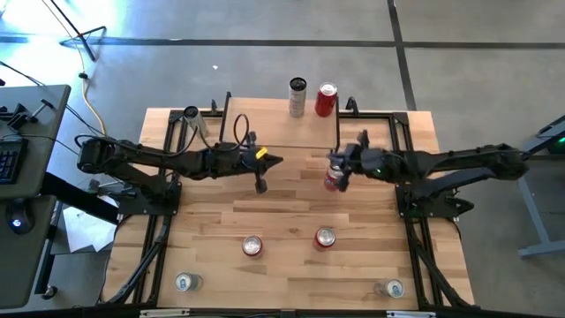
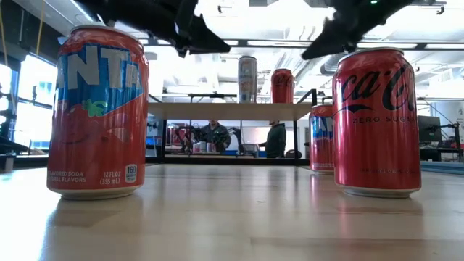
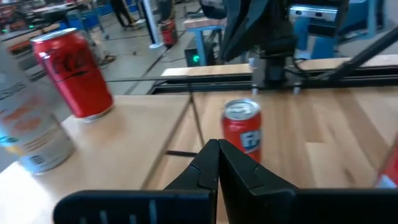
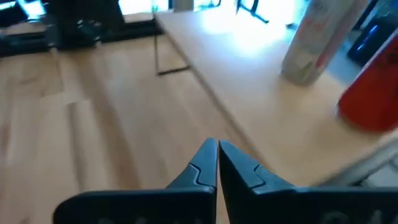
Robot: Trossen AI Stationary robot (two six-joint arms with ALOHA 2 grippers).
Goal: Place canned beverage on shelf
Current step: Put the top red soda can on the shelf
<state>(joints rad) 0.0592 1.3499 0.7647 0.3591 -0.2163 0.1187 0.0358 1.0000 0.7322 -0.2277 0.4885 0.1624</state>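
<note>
The shelf (image 1: 265, 124) stands at the table's far side. A tall silver can (image 1: 297, 97) and a red cola can (image 1: 327, 100) stand on its wooden top. A red can with a blue label (image 1: 333, 180) stands upright on the table by the shelf's near right corner; it also shows in the left wrist view (image 3: 242, 127). My right gripper (image 1: 338, 165) is shut and empty just above this can. My left gripper (image 1: 277, 162) is shut and empty in front of the shelf's near edge, pointing toward that can.
Two red cans (image 1: 252, 246) (image 1: 325, 237) stand on the table's near middle, large in the low view (image 2: 98, 109) (image 2: 377, 119). Silver cans stand at the near left (image 1: 185, 283), the near right (image 1: 393, 288) and the far left (image 1: 192, 119). People show in the room behind.
</note>
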